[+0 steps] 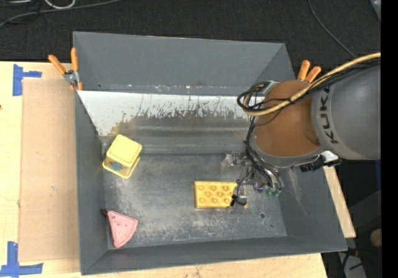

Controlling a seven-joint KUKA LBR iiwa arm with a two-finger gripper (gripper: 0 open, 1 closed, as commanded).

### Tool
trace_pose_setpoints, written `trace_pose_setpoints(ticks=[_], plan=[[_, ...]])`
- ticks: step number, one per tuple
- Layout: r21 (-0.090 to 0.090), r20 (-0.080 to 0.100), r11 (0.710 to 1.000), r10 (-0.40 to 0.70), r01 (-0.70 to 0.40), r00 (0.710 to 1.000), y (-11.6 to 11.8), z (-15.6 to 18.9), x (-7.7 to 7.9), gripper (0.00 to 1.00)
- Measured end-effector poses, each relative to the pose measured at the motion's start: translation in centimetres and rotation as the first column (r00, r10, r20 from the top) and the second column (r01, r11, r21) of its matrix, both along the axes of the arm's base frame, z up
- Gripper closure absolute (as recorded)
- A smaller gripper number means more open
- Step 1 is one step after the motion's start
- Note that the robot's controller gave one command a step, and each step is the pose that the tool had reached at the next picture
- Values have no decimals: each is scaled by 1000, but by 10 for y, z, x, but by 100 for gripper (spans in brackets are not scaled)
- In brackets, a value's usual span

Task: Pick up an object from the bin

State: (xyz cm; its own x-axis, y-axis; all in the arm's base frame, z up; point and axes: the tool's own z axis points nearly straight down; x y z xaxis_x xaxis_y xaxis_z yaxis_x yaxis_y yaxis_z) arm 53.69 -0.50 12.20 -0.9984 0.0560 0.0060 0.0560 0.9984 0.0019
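A flat yellow studded brick (213, 194) lies on the bin floor, right of centre and toward the front. My gripper (239, 196) is low at the brick's right edge, its dark fingertip touching or nearly touching that edge. Nothing shows between the fingers. A yellow cube-like block (122, 155) sits at the left of the floor. A pink wedge-shaped piece (121, 228) lies in the front left corner.
The arm with its orange cover and cables hangs over the bin's right side, hiding the floor beneath it. Bare floor stretches between the yellow brick and the two things at the left.
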Motion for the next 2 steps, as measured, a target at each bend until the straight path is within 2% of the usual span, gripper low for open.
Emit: trace_pose_setpoints(ticks=[1, 2], plan=[[-1, 5, 999, 38, -38, 999, -6, -55, 5, 0], [1, 8, 1000, 12, -12, 1000, -10, -52, 2, 100]])
